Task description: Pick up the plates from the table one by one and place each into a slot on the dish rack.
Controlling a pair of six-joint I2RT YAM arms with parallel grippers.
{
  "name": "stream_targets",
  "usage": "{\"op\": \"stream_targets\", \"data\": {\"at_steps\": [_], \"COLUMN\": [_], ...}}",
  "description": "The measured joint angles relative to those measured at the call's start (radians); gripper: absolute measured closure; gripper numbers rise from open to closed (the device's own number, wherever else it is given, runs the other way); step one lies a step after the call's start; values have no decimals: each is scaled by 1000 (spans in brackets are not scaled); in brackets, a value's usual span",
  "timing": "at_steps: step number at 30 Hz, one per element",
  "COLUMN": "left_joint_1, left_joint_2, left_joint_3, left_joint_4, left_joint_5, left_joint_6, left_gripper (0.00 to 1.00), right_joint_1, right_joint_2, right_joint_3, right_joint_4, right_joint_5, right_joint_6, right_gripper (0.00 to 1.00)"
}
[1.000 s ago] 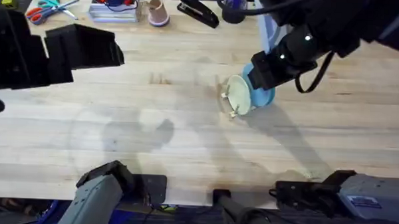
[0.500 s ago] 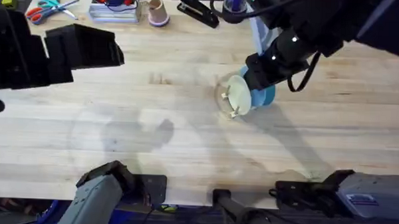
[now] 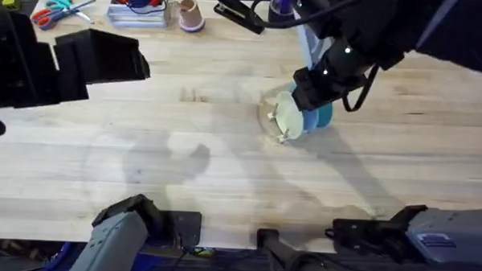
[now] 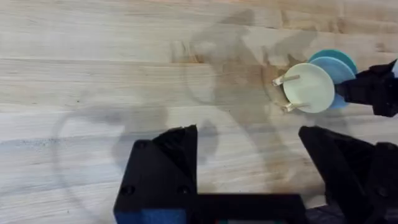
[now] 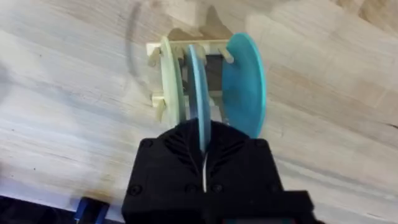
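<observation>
On the wooden table (image 3: 145,124), the small dish rack (image 5: 186,53) is seen near the middle, already loaded with a cream plate (image 5: 169,81) and a teal plate (image 5: 244,84). Between them, the light blue plate (image 5: 199,93) is pinched edge-on by the right gripper (image 5: 204,146), so slotting looks nearly done. Next, letting go and lifting straight off is probably needed. Meanwhile the left gripper (image 4: 249,162) is held spread, well apart.

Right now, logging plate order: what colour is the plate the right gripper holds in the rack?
Light blue plate, between the cream and teal ones; the right wrist view shows it best.
</observation>
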Motion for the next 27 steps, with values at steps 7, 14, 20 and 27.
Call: {"op": "stream_targets", "data": {"at_steps": [7, 14, 20, 27], "left_joint_1": [0, 0, 0, 0], "left_joint_2": [0, 0, 0, 0], "left_joint_3": [0, 0, 0, 0], "left_joint_4": [0, 0, 0, 0], "left_joint_5": [0, 0, 0, 0], "left_joint_6": [0, 0, 0, 0], "left_gripper": [7, 7, 7, 7], "right_joint_1": [0, 1, 1, 1], "right_joint_2": [0, 0, 0, 0], "right_joint_3": [-5, -5, -5, -5], "right_joint_4": [3, 5, 5, 5], "right_joint_5": [-1, 0, 0, 1], "right_joint_6": [3, 3, 3, 3], "right_gripper": [973, 926, 843, 792]}}
